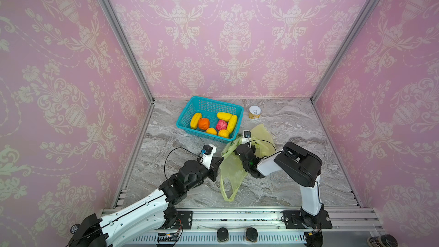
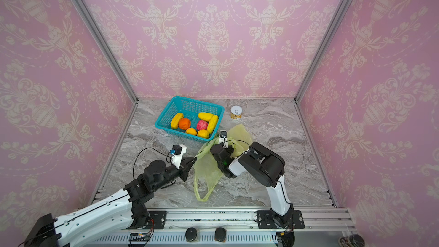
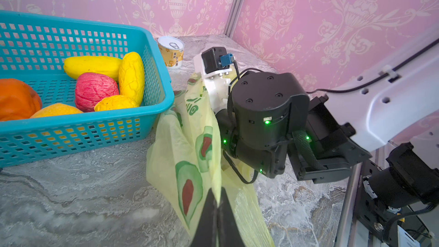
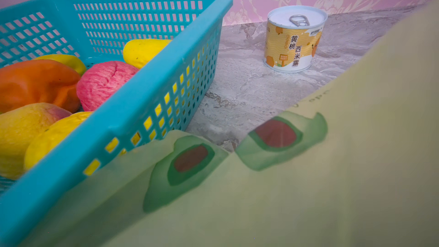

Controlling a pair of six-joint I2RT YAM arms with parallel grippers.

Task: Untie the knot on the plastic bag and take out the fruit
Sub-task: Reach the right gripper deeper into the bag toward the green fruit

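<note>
Nearest us, our left gripper (image 3: 218, 194) pinches the plastic bag (image 3: 183, 139) tight. The right gripper (image 3: 213, 93) sits buried in its film, jaws hidden, so we cannot tell their state. All the fruit (image 1: 213, 124) we see lies in the basket (image 1: 187, 112). Pulling now could, we judge, tear the film or drag the basket.

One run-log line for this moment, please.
left gripper: shut on thin yellow-green plastic bag | right gripper: jaws hidden by bag | toy fruit: seven in teal mesh basket

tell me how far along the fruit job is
Done: seven fruits sit in the teal basket; the plastic bag is held up, one handle loop free. In hand: the left claw is shut on the bag. Left: maybe nothing; the bag's inside is hidden.
</note>
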